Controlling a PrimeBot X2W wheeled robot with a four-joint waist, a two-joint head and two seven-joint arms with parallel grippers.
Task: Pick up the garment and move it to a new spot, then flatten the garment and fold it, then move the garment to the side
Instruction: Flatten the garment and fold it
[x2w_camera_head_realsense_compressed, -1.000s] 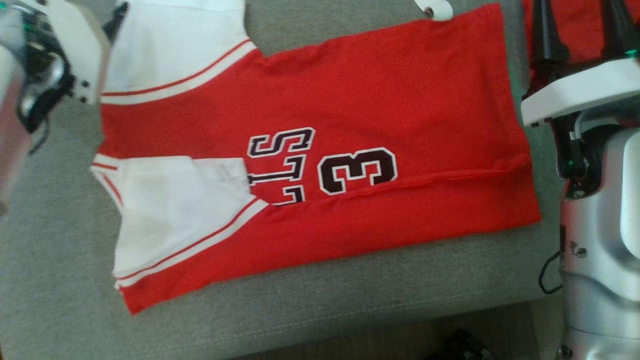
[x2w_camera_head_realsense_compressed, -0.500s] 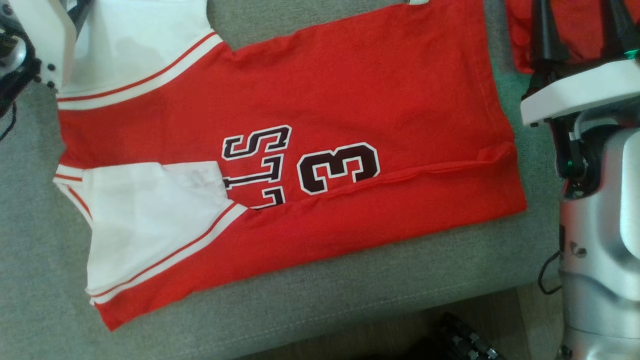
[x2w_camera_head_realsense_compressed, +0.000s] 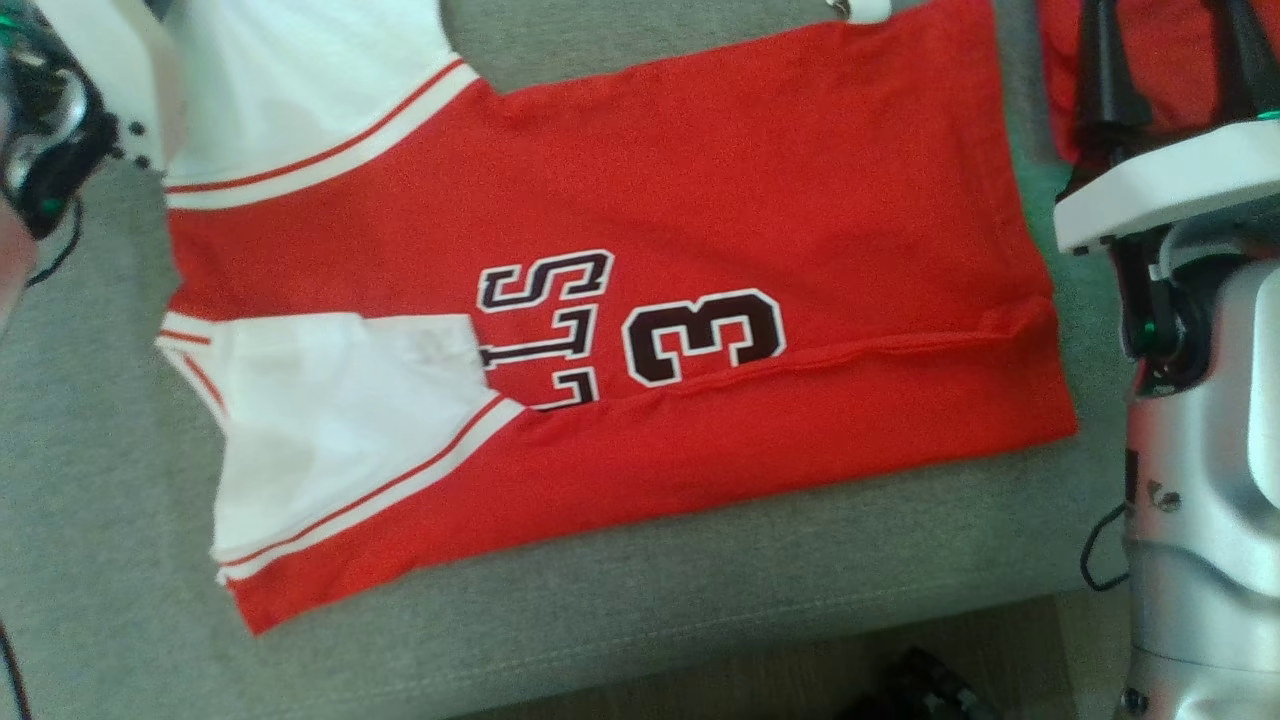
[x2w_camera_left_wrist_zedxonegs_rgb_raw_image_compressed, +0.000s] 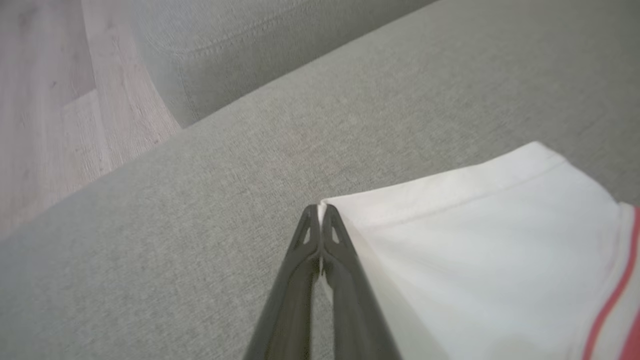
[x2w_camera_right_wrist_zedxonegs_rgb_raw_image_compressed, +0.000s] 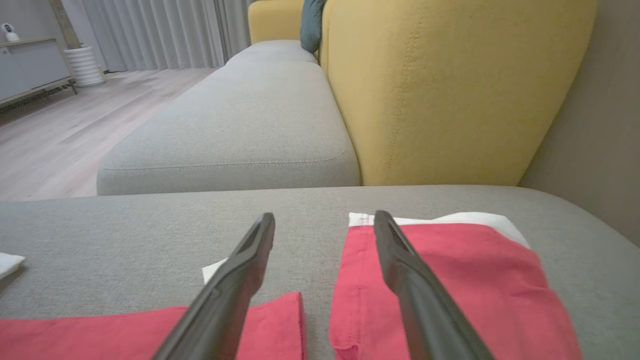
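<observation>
both left fingers pinch garment white sleeve corner

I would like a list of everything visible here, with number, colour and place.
jersey: one, red with white sleeves, on the near cushion
folded cloth: one, red over white, beside the jersey's hem
seat cushions: two, grey, under the jersey and beyond
backrest: one, yellow, behind the far cushion
pillow: one, teal, beyond the backrest
floor: one, pale wood, beside sofa
left gripper: one, dark, shut on white sleeve corner
right gripper: one, dark, open above the folded cloth
</observation>
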